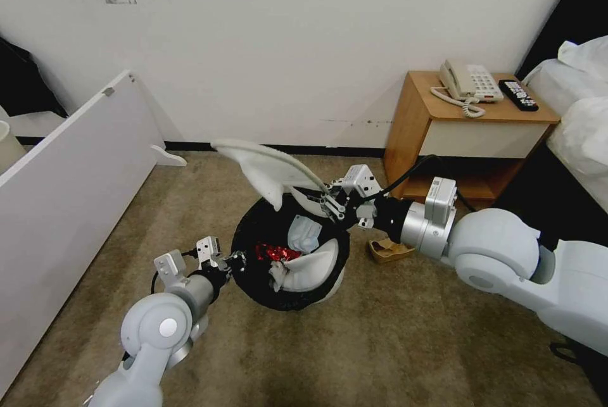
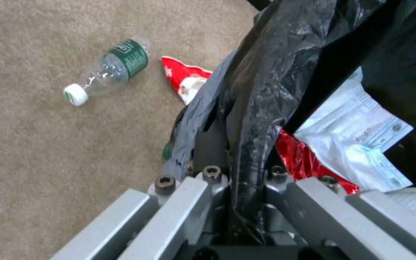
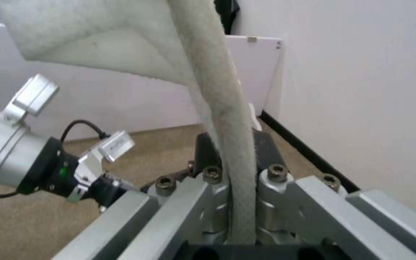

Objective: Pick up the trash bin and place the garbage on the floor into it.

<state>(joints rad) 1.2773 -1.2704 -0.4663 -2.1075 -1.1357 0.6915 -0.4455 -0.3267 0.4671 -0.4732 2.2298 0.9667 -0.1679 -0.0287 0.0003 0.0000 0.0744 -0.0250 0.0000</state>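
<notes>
Two grippers clamped: left [image 1: 237, 261] on tilted bin [image 1: 253, 236] rim; right [image 1: 326, 199] on slipper [image 1: 266, 163], toe toward wall.

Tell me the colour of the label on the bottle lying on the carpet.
Dark green, on the clear bottle; clearest in the left wrist view.

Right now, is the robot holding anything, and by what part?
Left hand grips the trash bin by its bag-covered rim; right hand pinches a white slipper by its edge.

A wooden nightstand [image 1: 418, 117] stands against the wall [image 1: 285, 33], bearing 1 phone [image 1: 470, 83] and 1 remote [image 1: 518, 95]; a white panel [image 1: 69, 173] leans left.
</notes>
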